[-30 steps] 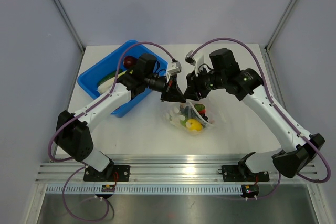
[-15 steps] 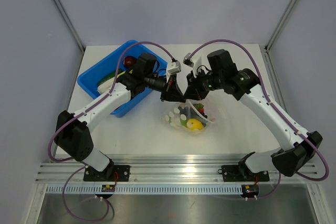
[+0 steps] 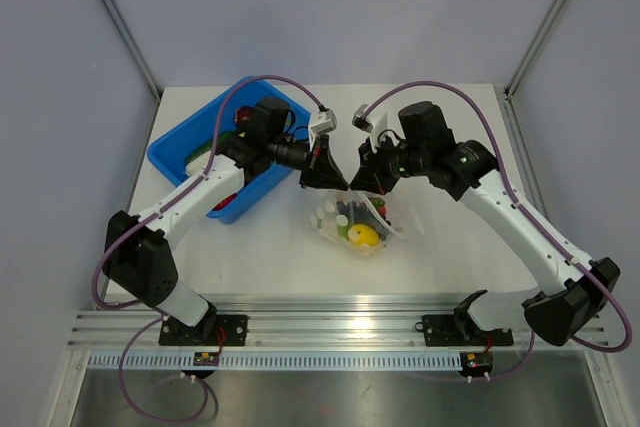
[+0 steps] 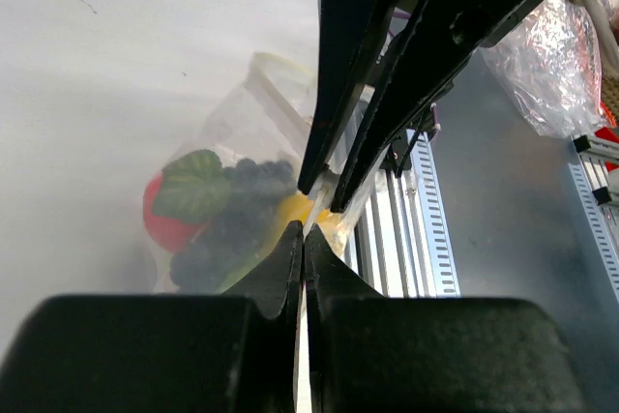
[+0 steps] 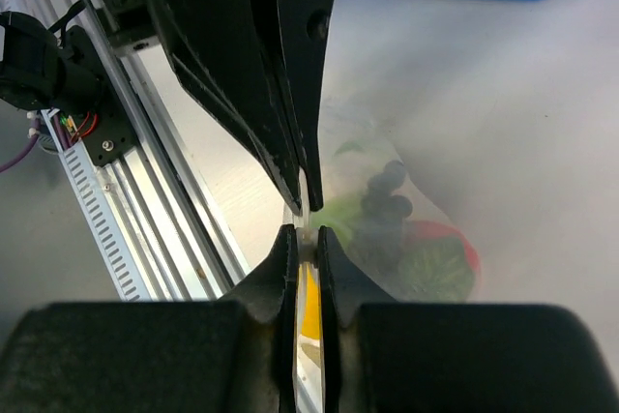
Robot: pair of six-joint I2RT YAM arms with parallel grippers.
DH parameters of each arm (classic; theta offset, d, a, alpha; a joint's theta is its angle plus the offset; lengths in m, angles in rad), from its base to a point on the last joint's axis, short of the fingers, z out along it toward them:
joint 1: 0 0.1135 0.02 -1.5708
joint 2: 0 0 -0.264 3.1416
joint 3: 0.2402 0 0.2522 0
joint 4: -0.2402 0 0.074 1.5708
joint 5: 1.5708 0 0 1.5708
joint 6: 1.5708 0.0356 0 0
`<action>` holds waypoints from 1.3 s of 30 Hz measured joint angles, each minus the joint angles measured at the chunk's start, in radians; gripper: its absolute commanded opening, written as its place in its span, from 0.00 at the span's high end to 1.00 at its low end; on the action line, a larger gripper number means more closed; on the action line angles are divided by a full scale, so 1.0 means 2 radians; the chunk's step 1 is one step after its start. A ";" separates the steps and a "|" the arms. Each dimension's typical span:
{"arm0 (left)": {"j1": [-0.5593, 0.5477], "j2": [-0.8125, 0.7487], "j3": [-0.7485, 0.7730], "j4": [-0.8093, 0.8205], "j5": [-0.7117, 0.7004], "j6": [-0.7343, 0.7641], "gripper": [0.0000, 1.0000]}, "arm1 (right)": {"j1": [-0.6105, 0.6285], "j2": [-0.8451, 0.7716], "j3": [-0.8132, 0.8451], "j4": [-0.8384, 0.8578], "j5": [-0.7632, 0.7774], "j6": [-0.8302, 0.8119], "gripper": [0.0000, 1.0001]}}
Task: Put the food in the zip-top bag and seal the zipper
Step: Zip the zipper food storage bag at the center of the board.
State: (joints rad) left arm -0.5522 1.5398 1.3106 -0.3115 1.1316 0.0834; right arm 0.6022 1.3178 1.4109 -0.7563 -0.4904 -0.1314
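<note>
Jaws shifted back, seemingly pinching the zip-top bag's zipper.

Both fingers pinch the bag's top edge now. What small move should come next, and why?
Probably slide the right gripper sideways along the zipper while the left gripper holds. Both are shut on the top edge of the zip-top bag, close together, and food already lies inside, so only the sealing seems left.
</note>
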 measured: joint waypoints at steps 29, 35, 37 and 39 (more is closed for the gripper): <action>0.169 -0.039 -0.055 0.200 -0.016 -0.201 1.00 | 0.001 -0.094 -0.112 0.002 0.074 0.051 1.00; 0.183 -0.040 -0.055 0.209 -0.028 -0.211 1.00 | 0.001 -0.104 -0.137 0.000 0.088 0.068 1.00; 0.183 -0.040 -0.055 0.209 -0.031 -0.212 1.00 | 0.001 -0.108 -0.145 0.000 0.092 0.075 1.00; 0.183 -0.040 -0.055 0.209 -0.031 -0.213 1.00 | 0.001 -0.112 -0.149 0.001 0.096 0.080 1.00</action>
State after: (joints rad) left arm -0.1856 1.4593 1.1999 0.1066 1.0702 -0.3431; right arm 0.6044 1.0931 1.1122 -0.7551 -0.2985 0.0284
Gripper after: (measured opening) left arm 0.002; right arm 0.107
